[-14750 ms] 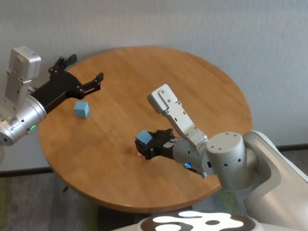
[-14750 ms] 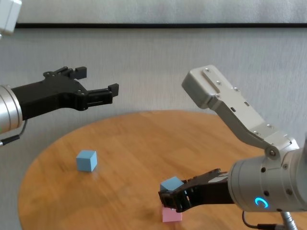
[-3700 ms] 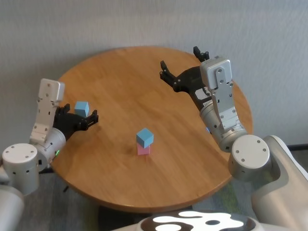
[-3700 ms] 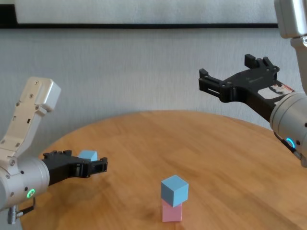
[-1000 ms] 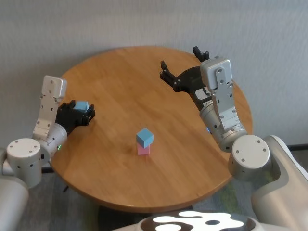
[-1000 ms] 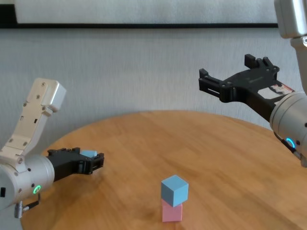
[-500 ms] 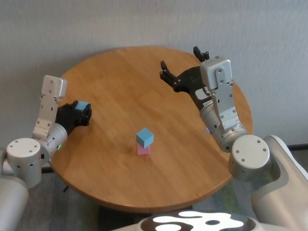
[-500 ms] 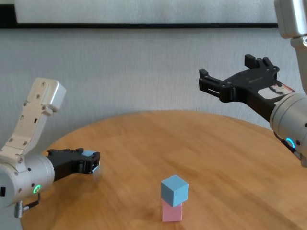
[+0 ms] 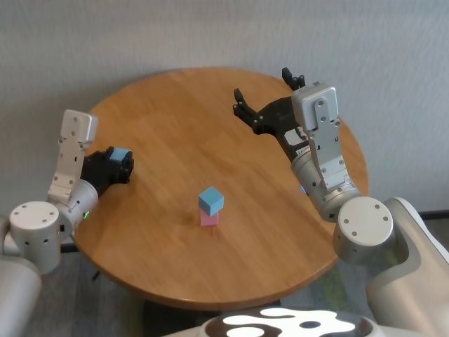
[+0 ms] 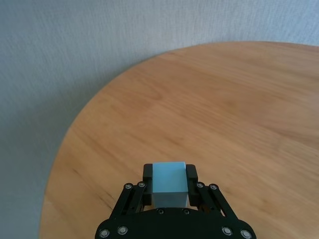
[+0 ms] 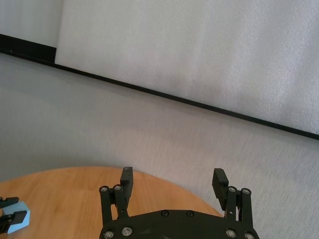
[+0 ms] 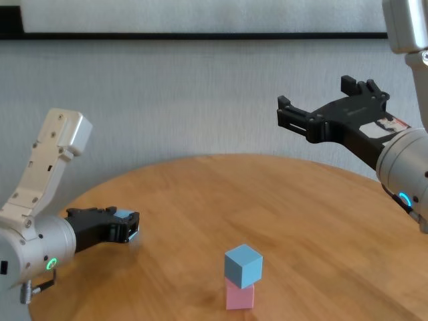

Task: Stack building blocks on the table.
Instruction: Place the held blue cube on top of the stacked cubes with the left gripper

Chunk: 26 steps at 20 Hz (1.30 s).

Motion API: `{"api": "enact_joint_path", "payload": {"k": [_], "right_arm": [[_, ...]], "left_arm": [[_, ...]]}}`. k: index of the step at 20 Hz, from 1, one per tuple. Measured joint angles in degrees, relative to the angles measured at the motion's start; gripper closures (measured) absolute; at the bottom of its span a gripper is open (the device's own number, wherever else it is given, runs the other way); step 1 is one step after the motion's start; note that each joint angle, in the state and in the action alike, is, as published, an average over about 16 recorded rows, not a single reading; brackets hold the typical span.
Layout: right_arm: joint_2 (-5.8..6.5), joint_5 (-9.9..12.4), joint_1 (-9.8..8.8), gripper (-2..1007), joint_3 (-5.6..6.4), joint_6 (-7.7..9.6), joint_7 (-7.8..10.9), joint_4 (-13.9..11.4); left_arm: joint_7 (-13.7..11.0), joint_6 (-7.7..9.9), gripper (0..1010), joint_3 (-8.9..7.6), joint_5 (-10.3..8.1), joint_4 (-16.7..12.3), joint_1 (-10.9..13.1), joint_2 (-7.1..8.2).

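Near the middle of the round wooden table (image 9: 280,232) a light blue block (image 9: 211,200) sits on a pink block (image 9: 209,219), turned a little askew. The same stack shows in the chest view as blue block (image 12: 243,265) on pink block (image 12: 239,296). At the table's left edge my left gripper (image 9: 123,163) is shut on the second light blue block (image 9: 121,154), low over the wood. The left wrist view shows that block (image 10: 169,183) clamped between both fingers. My right gripper (image 9: 261,105) hangs open and empty above the far right of the table.
A plain grey wall (image 12: 200,93) stands behind the table. The table's left rim (image 10: 65,144) runs close to the held block. My right forearm (image 9: 319,161) reaches over the right side of the tabletop.
My left gripper's fingers have closed onto the light blue block at the left edge. The right arm has let go of the stack's blue block and moved up and away.
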Motion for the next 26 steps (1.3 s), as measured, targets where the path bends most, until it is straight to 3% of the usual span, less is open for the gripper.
{"api": "enact_joint_path", "payload": {"k": [7,13,20,26], "right_arm": [[0.00,0.00,0.00,0,0.00,0.00,0.00,0.00],[0.00,0.00,0.00,0,0.00,0.00,0.00,0.00],[0.00,0.00,0.00,0,0.00,0.00,0.00,0.00],[0.00,0.00,0.00,0,0.00,0.00,0.00,0.00]], "left_arm": [[-3.78,-0.73,609,0.66,-1.39,-6.16,2.28,1.53],[-8.48,-0.51,609,2.35,-3.19,-12.84,4.43,3.52],[-13.91,2.18,609,5.81,-4.80,-17.44,4.90,5.41],[-16.39,5.38,609,8.62,-5.36,-19.13,4.33,6.46]]}}
